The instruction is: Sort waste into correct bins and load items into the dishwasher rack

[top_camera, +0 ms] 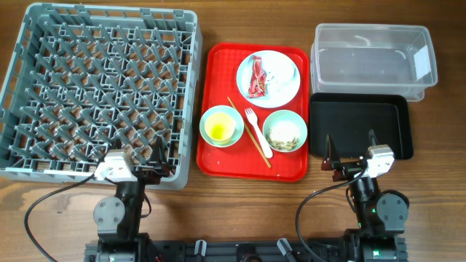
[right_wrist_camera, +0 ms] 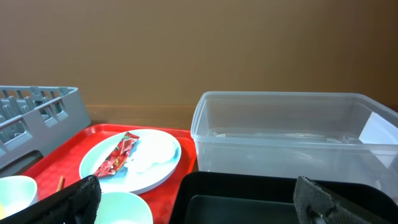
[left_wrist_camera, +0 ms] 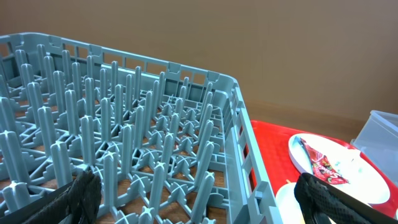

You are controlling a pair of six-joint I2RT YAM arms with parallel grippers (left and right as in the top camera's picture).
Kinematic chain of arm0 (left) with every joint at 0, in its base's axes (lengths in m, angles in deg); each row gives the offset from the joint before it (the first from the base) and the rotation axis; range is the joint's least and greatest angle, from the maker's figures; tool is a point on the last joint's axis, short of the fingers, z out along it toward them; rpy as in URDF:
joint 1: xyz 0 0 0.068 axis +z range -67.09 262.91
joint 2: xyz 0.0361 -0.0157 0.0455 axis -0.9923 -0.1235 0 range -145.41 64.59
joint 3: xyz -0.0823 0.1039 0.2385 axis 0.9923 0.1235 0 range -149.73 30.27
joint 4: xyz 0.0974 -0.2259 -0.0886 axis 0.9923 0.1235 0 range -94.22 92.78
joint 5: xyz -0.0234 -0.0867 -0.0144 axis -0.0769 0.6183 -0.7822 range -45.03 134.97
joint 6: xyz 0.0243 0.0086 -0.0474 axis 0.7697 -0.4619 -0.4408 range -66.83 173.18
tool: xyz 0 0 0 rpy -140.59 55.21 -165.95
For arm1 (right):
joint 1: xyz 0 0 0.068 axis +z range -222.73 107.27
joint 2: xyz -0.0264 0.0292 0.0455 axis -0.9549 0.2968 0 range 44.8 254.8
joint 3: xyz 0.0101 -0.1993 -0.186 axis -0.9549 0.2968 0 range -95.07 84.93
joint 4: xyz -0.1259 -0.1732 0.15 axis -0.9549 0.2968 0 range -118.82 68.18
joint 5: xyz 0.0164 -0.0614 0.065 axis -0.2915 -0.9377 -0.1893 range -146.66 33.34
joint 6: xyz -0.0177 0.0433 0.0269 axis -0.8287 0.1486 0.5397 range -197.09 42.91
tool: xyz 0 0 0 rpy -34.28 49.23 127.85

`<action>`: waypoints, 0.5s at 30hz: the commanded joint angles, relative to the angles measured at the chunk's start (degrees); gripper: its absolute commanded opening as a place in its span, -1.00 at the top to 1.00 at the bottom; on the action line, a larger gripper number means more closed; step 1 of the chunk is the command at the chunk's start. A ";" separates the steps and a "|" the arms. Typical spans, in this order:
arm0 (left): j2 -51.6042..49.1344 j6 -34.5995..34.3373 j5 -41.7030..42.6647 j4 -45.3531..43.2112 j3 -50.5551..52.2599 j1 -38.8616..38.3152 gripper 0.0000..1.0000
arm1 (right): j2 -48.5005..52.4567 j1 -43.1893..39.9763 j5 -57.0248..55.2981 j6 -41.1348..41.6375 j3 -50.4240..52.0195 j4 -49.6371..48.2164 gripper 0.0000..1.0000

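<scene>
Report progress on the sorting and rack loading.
Done: nothing; the rack, clear tub and black tray are empty. In hand: nothing; left gripper and right gripper are open. Left: wrapper on the plate, scraps in a bowl, cup, fork and chopsticks, all on the red tray.

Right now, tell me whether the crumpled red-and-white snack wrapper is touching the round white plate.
Touching. The overhead view shows the crumpled red-and-white snack wrapper lying flat on the left half of the round white plate.
</scene>
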 commanded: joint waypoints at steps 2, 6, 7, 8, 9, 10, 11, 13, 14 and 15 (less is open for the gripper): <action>0.42 0.92 0.50 0.28 0.26 0.46 -1.00 | 0.07 0.44 -0.74 -0.70 0.04 -0.22 -0.99; 0.42 0.92 0.50 0.28 0.26 0.46 -1.00 | 0.07 0.44 -0.74 -0.70 0.04 -0.22 -1.00; 0.42 0.92 0.48 0.28 0.26 0.46 -1.00 | 0.07 0.44 -0.74 -0.70 0.04 -0.22 -1.00; 0.42 0.92 0.50 0.28 0.26 0.46 -1.00 | 0.07 0.44 -0.74 -0.70 0.04 -0.22 -1.00; 0.39 0.92 0.50 0.28 0.26 0.46 -1.00 | 0.07 0.44 -0.74 -0.70 0.04 -0.22 -1.00; 0.42 0.92 0.50 0.28 0.26 0.46 -1.00 | 0.07 0.44 -0.74 -0.70 0.04 -0.22 -1.00; 0.42 0.92 0.48 0.28 0.26 0.46 -1.00 | 0.07 0.44 -0.74 -0.68 0.04 -0.22 -1.00; 0.42 0.92 0.48 0.28 0.26 0.46 -1.00 | 0.07 0.44 -0.74 -0.70 0.04 -0.22 -0.99; 0.42 0.92 0.50 0.28 0.26 0.46 -1.00 | 0.07 0.44 -0.74 -0.70 0.04 -0.22 -1.00; 0.39 0.92 0.48 0.28 0.26 0.46 -1.00 | 0.07 0.44 -0.74 -0.68 0.04 -0.22 -0.99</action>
